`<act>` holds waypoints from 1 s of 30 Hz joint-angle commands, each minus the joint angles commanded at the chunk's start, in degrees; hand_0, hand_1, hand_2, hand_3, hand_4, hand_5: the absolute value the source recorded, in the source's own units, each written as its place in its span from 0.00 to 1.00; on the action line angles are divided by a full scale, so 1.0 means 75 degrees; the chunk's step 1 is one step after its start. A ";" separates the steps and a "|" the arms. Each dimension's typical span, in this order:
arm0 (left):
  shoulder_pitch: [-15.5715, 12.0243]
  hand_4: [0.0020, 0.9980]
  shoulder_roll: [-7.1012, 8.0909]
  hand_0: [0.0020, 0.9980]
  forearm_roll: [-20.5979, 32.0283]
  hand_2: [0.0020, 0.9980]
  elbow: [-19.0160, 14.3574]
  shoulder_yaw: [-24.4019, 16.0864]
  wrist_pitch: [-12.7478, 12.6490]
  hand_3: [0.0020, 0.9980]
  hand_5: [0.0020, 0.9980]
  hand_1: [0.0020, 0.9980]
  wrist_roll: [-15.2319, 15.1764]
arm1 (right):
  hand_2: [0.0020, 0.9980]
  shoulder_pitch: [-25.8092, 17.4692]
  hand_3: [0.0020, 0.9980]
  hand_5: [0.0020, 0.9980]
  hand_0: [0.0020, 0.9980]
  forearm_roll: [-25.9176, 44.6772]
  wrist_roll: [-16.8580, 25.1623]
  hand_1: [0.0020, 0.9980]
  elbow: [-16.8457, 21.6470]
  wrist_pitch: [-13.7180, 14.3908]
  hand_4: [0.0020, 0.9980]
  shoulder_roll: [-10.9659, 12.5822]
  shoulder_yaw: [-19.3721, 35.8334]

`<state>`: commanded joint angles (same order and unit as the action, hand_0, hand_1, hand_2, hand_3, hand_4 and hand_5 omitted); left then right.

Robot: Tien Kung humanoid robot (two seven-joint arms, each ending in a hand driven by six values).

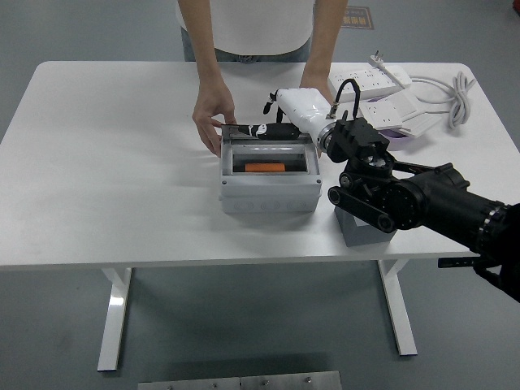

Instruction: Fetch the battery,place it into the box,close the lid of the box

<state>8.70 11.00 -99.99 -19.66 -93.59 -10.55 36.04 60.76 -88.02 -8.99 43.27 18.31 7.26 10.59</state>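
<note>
A grey box (268,195) stands mid-table with an orange battery (264,168) lying inside it. Its clear lid (236,130) is hinged at the back edge and still steeply raised. My right hand (272,128), white with black fingers, reaches in from the right. Its fingers lie stretched out flat along the lid, with the thumb apart above them. A person at the far side steadies the box's back left corner with one hand (213,118). The person's other hand (313,81) is mostly hidden behind my wrist. My left arm is out of view.
A small grey block (361,227) sits right of the box, under my forearm. White power strips (382,79) and a coiled cable (455,93) lie at the back right. The person's body stands at the table's far edge.
</note>
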 joint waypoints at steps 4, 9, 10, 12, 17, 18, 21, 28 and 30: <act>-0.0011 0.79 -0.0011 0.44 0.0002 0.65 -0.0007 0.0004 -0.0012 0.66 0.93 0.65 0.0016 | 0.44 0.0018 0.65 1.00 0.12 -0.0036 -0.0098 0.26 0.0126 -0.0116 0.99 0.0048 0.0104; -0.0010 0.79 -0.0018 0.44 0.0004 0.65 -0.0012 0.0001 -0.0041 0.66 0.93 0.65 0.0020 | 0.42 0.0024 0.65 1.00 0.12 -0.0041 -0.0193 0.26 0.0289 -0.0225 0.99 0.0140 0.0224; -0.0012 0.79 -0.0019 0.44 0.0006 0.65 -0.0014 0.0001 -0.0048 0.66 0.93 0.65 0.0024 | 0.42 0.0011 0.65 1.00 0.12 -0.0038 -0.0218 0.26 0.0339 -0.0249 0.99 0.0170 0.0247; -0.0018 0.79 -0.0019 0.44 0.0011 0.65 -0.0017 0.0002 -0.0060 0.66 0.93 0.65 0.0030 | 0.42 -0.0013 0.65 1.00 0.12 -0.0035 -0.0250 0.26 0.0420 -0.0278 0.99 0.0214 0.0278; -0.0037 0.79 -0.0014 0.44 0.0029 0.65 -0.0027 0.0007 -0.0088 0.66 0.93 0.65 0.0052 | 0.35 -0.0086 0.35 1.00 0.12 -0.0089 -0.0391 0.25 0.0746 -0.0389 1.00 0.0363 0.0390; -0.0040 0.79 -0.0014 0.44 0.0035 0.65 -0.0028 0.0009 -0.0097 0.66 0.93 0.65 0.0052 | 0.35 -0.0098 0.35 1.00 0.12 -0.0114 -0.0427 0.25 0.0825 -0.0415 1.00 0.0396 0.0420; -0.0040 0.79 -0.0016 0.44 0.0047 0.65 -0.0026 0.0016 -0.0109 0.66 0.93 0.65 0.0047 | 0.31 -0.0121 0.29 1.00 0.12 -0.0160 -0.0499 0.25 0.0970 -0.0461 1.00 0.0455 0.0470; -0.0029 0.79 -0.0018 0.44 0.0079 0.65 -0.0022 0.0036 -0.0138 0.66 0.93 0.65 0.0040 | 0.30 -0.0175 0.29 1.00 0.12 -0.0225 -0.0614 0.25 0.1214 -0.0609 1.00 0.0567 0.0525; -0.0032 0.79 -0.0018 0.44 0.0083 0.65 -0.0023 0.0039 -0.0146 0.66 0.93 0.65 0.0041 | 0.30 -0.0194 0.29 1.00 0.12 -0.0238 -0.0632 0.25 0.1270 -0.0631 1.00 0.0593 0.0541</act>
<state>8.46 10.86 -99.37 -19.84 -93.29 -11.64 36.34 59.31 -89.81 -13.73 52.80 13.58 11.71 14.65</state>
